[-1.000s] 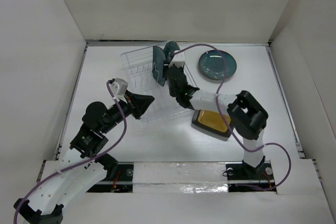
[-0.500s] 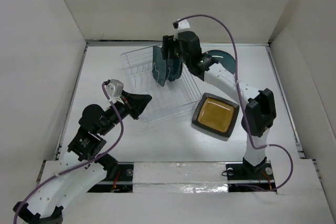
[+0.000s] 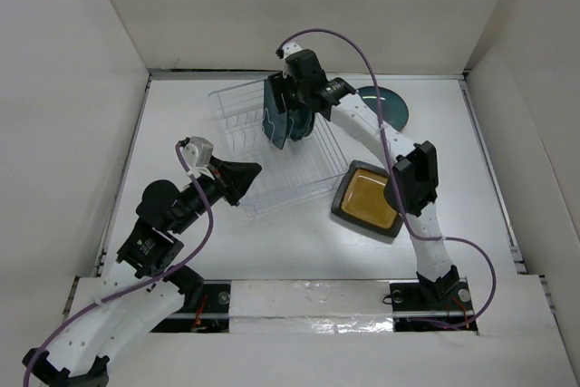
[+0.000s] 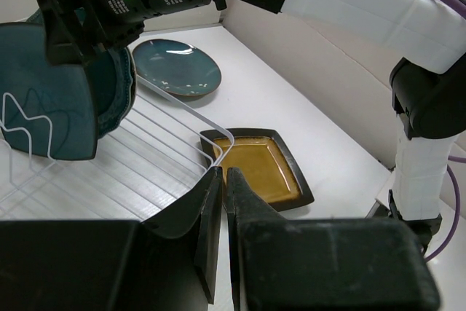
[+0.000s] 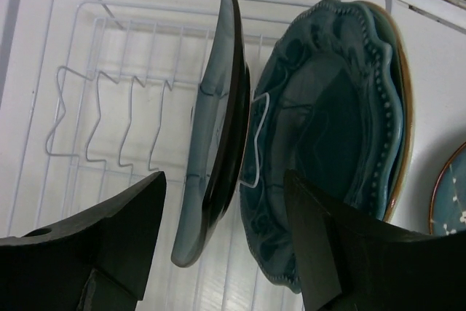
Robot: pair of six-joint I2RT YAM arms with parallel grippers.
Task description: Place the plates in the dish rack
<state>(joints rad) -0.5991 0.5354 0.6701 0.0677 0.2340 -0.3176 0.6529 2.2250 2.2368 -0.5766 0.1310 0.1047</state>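
The clear dish rack (image 3: 231,120) stands at the back middle. A teal square plate (image 5: 218,121) and a teal scalloped plate (image 5: 328,129) stand upright in it, with another plate's rim (image 5: 399,100) behind them. My right gripper (image 5: 226,253) is open just over these plates, one finger on each side of the square plate and touching nothing. It also shows in the top view (image 3: 292,97). The dark teal round plate (image 3: 391,104) lies flat behind the rack's right side. The black-rimmed amber square plate (image 3: 367,198) lies flat at the rack's right front. My left gripper (image 3: 243,178) is shut and empty at the rack's front corner.
White walls enclose the table on the left, back and right. The right arm's forearm (image 3: 362,129) reaches across the rack's right side and partly covers the round plate. The rack's front rim (image 4: 182,111) lies just ahead of my left fingertips (image 4: 211,180).
The right arm has turned and shifted slightly over the standing plates. The left arm has barely moved.
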